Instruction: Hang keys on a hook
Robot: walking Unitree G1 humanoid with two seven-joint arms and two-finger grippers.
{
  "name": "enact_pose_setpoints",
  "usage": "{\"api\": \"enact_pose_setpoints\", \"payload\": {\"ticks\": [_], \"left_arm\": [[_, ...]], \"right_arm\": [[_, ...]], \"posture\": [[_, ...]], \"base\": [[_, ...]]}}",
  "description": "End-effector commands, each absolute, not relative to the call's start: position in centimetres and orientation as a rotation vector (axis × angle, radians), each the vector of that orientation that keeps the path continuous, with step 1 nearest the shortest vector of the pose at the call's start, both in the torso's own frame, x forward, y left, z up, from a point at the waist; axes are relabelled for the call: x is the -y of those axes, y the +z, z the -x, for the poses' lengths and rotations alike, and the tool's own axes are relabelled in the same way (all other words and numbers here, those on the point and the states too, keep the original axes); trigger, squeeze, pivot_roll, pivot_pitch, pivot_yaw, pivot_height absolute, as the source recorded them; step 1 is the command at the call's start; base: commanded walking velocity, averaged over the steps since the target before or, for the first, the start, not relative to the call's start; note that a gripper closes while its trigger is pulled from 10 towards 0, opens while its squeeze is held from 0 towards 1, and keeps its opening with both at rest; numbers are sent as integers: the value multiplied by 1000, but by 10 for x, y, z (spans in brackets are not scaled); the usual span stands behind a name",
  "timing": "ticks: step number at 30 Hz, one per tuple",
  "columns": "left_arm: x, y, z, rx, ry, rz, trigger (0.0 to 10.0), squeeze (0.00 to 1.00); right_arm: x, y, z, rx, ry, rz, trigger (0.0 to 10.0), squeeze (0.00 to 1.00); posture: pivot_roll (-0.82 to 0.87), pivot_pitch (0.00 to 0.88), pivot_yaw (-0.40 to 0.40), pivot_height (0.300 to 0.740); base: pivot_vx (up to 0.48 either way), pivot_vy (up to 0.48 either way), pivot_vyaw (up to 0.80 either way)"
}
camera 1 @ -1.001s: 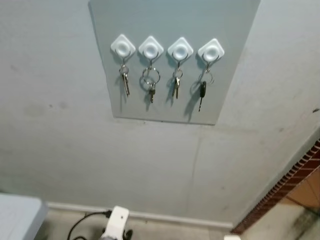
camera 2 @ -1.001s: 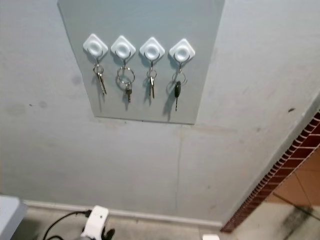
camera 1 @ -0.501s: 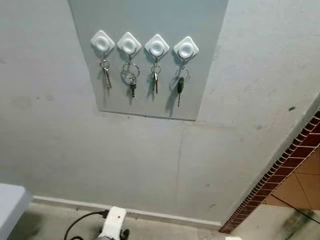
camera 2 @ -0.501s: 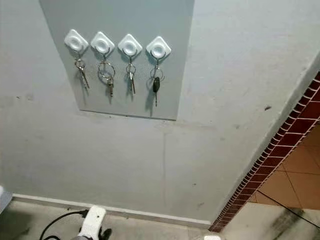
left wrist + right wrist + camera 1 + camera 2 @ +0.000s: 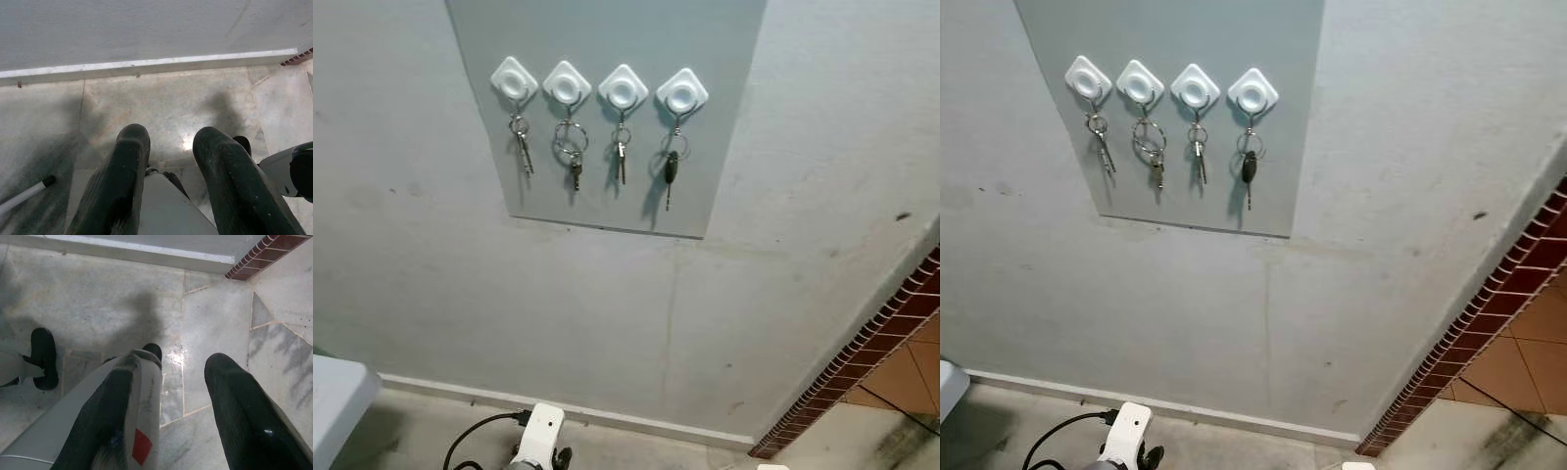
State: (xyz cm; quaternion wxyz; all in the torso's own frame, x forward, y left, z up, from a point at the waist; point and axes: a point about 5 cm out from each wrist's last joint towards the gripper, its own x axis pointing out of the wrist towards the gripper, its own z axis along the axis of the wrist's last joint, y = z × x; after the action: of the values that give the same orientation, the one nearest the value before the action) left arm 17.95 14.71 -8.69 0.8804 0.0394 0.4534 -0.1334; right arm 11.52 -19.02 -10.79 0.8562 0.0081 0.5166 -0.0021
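I read all 4 white diamond-shaped wall hooks [image 5: 597, 86] as holding metal keys [image 5: 668, 168], so the hanging looks done; left gripper [image 5: 168, 147] and right gripper [image 5: 173, 377] hang low with fingers apart and empty, and what remains is to stand clear.

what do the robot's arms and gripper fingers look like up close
Each gripper has two long, thick black fingers with rounded tips and a scuffed matte surface: left gripper, right gripper. A white arm segment trails a black cable.
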Motion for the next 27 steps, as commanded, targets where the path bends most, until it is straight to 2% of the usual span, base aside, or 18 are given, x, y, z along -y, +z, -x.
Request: {"api": "enact_pose_setpoints", "payload": {"ticks": [1, 27], "left_arm": [[-148, -86, -181, -944, -278, -92, 10000, 0], [-150, -87, -180, -948, -288, -109, 10000, 0]], "right_arm": [[183, -111, -109, -1111, 7, -44, 10000, 0], [183, -111, -108, -1117, 7, -42, 10000, 0]], "posture": [[74, 0, 14, 740], [74, 0, 13, 740]], "base": [[0, -480, 0], [0, -480, 0]]}}
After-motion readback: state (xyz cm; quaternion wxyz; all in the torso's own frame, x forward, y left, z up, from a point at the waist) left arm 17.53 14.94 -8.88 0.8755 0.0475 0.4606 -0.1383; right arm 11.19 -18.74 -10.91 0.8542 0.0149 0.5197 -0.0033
